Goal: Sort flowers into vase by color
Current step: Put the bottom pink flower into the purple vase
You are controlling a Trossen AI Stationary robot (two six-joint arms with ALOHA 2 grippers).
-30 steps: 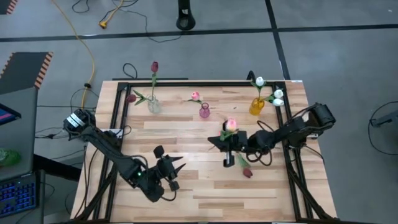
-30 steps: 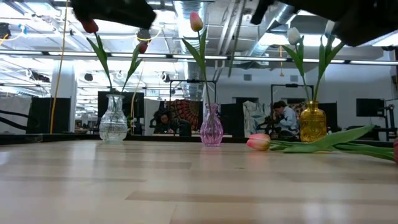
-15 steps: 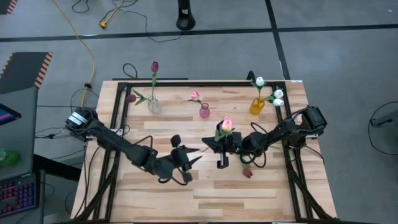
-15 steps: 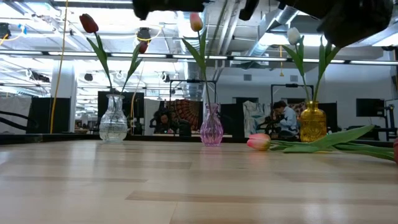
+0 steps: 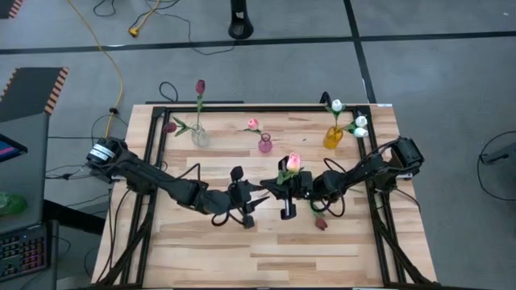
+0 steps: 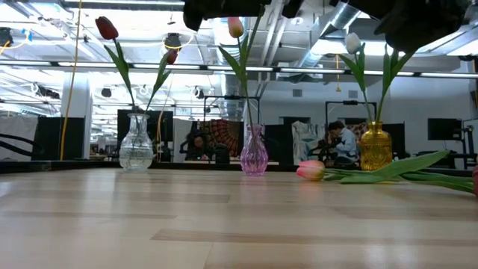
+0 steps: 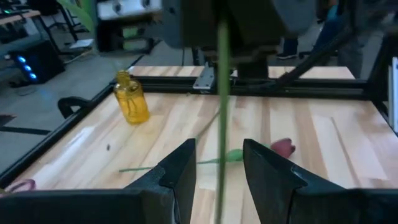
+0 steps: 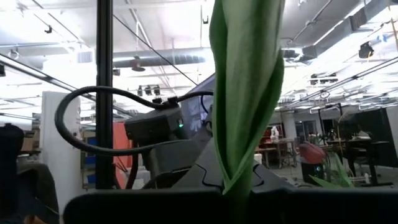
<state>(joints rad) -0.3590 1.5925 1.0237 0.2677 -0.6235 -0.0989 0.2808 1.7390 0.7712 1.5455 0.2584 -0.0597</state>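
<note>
High view shows a pale plank desk on grey floor, an open workshop behind. Mid-desk, the right claw is clamped on a pink tulip, stem upright, head up. The left claw, just beside it, has fingers parted either side of that stem. Beyond them stand three vases.

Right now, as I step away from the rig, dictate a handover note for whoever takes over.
Right gripper: shut on the held pink tulip, upright above mid-table.
Left gripper: open, fingers either side of that tulip's stem, not gripping.
Done: dark red tulips in the clear vase, one pink tulip in the pink vase, white tulips in the yellow vase.
Left: vase the held one; a loose dark red tulip and a loose pink tulip lie on the table.
</note>
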